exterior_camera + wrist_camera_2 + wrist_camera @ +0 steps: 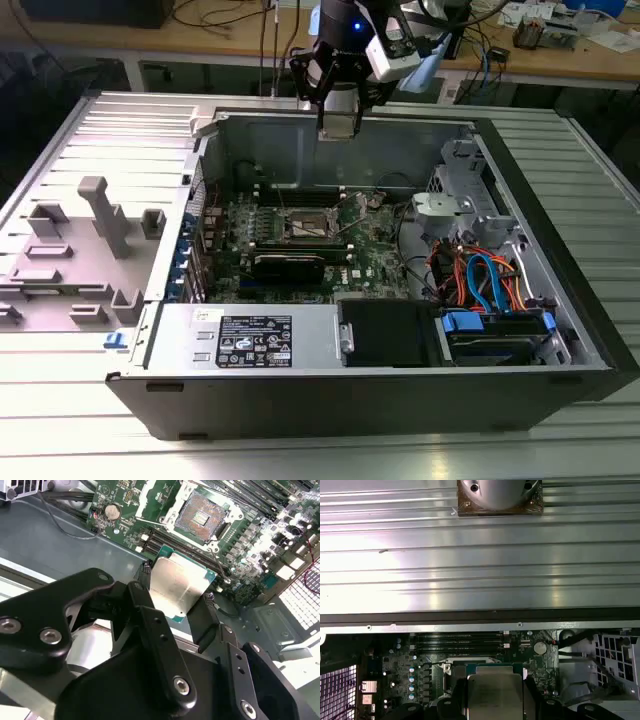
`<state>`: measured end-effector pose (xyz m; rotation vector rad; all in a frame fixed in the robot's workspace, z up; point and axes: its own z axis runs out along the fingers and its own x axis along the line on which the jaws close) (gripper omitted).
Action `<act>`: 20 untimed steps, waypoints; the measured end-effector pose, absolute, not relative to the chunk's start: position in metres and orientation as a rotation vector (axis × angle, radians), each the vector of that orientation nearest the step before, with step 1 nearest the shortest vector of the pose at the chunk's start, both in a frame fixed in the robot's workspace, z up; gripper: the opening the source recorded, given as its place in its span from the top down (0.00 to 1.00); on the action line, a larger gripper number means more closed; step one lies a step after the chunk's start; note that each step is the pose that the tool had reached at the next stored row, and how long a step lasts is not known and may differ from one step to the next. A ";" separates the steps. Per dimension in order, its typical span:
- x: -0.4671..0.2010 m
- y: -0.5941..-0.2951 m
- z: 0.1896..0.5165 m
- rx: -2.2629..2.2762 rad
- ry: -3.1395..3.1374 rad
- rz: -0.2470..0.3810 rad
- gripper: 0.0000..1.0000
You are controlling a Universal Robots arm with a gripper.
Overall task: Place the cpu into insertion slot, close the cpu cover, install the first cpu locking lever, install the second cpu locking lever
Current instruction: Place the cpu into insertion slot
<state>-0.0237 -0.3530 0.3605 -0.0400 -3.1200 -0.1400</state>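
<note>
The cpu [177,587], a flat silver-grey square on a green edge, is held between my gripper's [176,594] black fingers [146,582]. In the first wrist view the cpu [495,696] hangs above the green board, with my gripper [495,702] shut on its two sides. In the exterior view my gripper [340,122] hovers over the case's back wall, well above the board. The insertion slot [202,515] lies bare, dark with a gold centre, and its silver cpu cover [149,496] is swung open beside it. The slot [308,226] sits mid-board, below and nearer the camera than the gripper.
Long black memory slots [180,547] run between the cpu and the socket. A coin battery [112,511] sits on the board. A labelled power supply [250,340] lies along the case front, and orange and blue cables [480,280] and a drive cage [460,195] fill the exterior view's right. Grey fixtures [100,215] stand on the left.
</note>
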 end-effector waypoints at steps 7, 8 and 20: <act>-0.024 -0.354 0.360 -0.040 -3.120 -0.140 0.46; -0.024 -0.354 0.360 -0.040 -3.120 -0.140 0.46; -0.024 -0.356 0.360 -0.040 -3.120 -0.140 0.46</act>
